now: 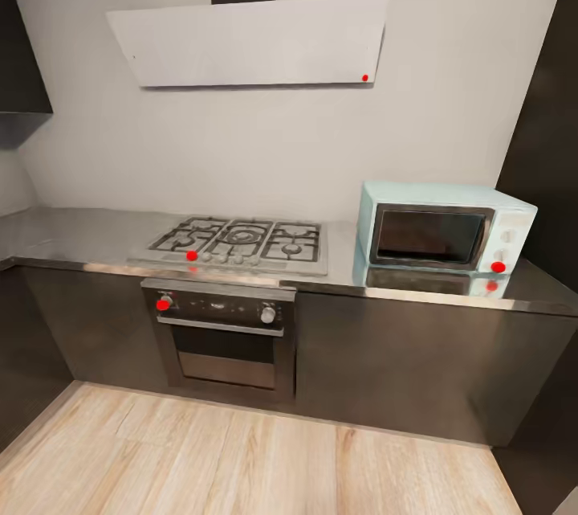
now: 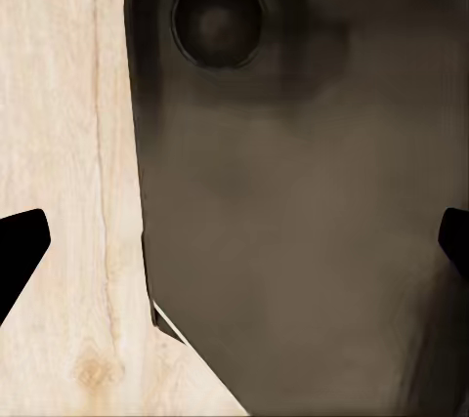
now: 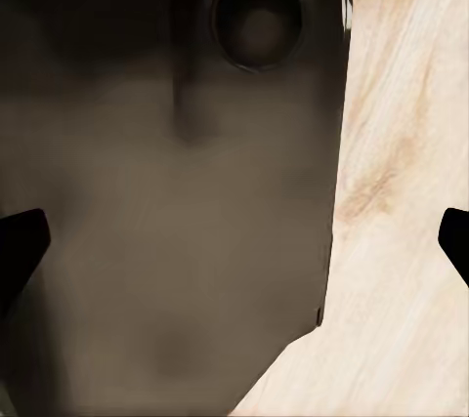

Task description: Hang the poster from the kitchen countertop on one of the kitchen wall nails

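Right now you face the countertop (image 1: 72, 235) with a hob (image 1: 241, 242) and microwave (image 1: 445, 227), both grippers (image 2: 234, 241) (image 3: 234, 241) spread apart and empty over the floor (image 1: 241, 459), so turn slowly until the poster comes into sight.

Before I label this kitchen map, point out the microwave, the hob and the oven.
Microwave (image 1: 431, 235): head view, on its dark door glass.
Hob (image 1: 238, 241): head view, on the centre burner grate.
Oven (image 1: 227, 355): head view, on its door window below the handle.
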`<state>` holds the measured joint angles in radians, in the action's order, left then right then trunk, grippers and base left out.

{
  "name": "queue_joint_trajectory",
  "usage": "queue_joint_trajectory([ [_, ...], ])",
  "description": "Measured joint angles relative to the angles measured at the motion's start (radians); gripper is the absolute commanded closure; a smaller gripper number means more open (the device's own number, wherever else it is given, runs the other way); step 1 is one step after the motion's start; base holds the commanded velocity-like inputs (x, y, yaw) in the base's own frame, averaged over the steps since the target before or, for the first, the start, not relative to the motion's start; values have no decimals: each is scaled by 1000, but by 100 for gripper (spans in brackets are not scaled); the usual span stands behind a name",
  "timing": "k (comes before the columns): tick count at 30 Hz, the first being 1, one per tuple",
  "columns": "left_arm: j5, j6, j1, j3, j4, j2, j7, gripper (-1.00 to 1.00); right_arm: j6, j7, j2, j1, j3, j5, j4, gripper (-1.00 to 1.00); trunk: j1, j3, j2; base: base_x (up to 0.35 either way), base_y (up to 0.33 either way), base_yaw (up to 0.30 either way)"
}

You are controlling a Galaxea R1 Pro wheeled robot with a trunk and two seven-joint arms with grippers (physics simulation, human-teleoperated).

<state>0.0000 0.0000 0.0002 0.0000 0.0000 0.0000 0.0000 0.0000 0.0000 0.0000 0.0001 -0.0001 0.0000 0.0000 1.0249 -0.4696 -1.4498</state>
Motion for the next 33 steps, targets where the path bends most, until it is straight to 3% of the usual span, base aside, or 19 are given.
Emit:
queue_joint_trajectory([
  [7, -9, 2, 33, 5, -22, -31, 2, -100, 4, 2, 2, 1, -4, -7, -6, -100, 0, 0, 0, 0, 0, 0],
  [15, -8, 0, 56, 7, -28, -29, 2, -100, 1, 1, -1, -4, -5, -7, -12, -100, 0, 0, 0, 0, 0, 0],
  [22, -7, -2, 96, 11, -67, -5, 2, -100, -6, -2, -19, -39, -6, -4, -52, -100, 0, 0, 0, 0, 0, 0],
  [23, -7, -3, 110, 11, -152, 1, 2, -100, -7, -2, -21, -39, -6, -3, -118, -100, 0, 0, 0, 0, 0, 0],
  [26, -8, -3, 109, 12, -620, 9, 2, -100, -11, -3, -24, -42, -5, -1, -594, -100, 0, 1, 0, 0, 0, 0],
  [28, -8, -4, 112, 12, -680, 16, 2, -100, -30, -3, -27, -41, -5, 1, -616, -100, 0, 1, 0, 0, 0, 0],
  [33, -10, -45, 113, 14, -733, 24, 1, -100, -102, -3, -38, -41, -4, 3, -649, -100, 0, 0, 0, 0, 0, 0],
])
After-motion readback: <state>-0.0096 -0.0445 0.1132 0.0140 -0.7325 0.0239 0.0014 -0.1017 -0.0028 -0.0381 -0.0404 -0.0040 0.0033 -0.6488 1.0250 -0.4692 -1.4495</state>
